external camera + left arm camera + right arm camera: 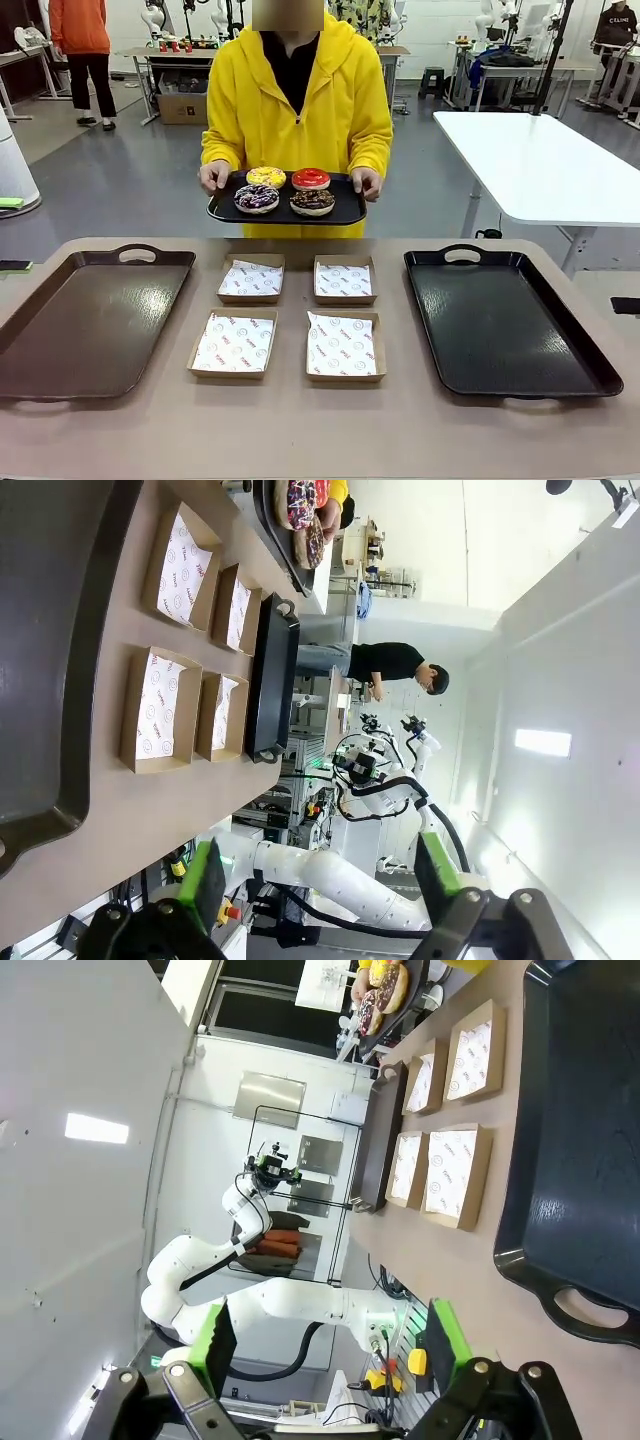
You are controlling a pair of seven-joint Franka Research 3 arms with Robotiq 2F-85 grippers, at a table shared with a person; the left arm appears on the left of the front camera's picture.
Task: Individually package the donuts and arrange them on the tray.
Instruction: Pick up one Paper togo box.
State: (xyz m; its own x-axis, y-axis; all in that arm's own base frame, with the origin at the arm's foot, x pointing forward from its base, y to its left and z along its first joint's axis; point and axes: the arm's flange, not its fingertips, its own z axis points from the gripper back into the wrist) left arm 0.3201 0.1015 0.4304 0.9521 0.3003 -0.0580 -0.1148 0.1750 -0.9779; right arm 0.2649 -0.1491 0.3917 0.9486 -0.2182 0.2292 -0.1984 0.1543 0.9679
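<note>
Left gripper [322, 885]: jaws spread wide, nothing between the green pads [208, 878], at the bottom edge of the left wrist frame. Right gripper [330, 1350]: likewise wide open and empty, at the bottom of the right wrist frame. Front view: four paper-lined cardboard boxes [233, 344] sit two-by-two at frame centre, between a brown tray [90, 320] at left and a black tray [500, 320] at right, all on the table [300, 430]. Donuts [257, 198] at upper centre, beyond the table's far edge, on a small black tray [350, 208] held at both ends by a person in yellow [340, 110]. Yellow donut [266, 177] and red donut [311, 179] at rear; purple-sprinkled and chocolate donut [312, 202] in front.
</note>
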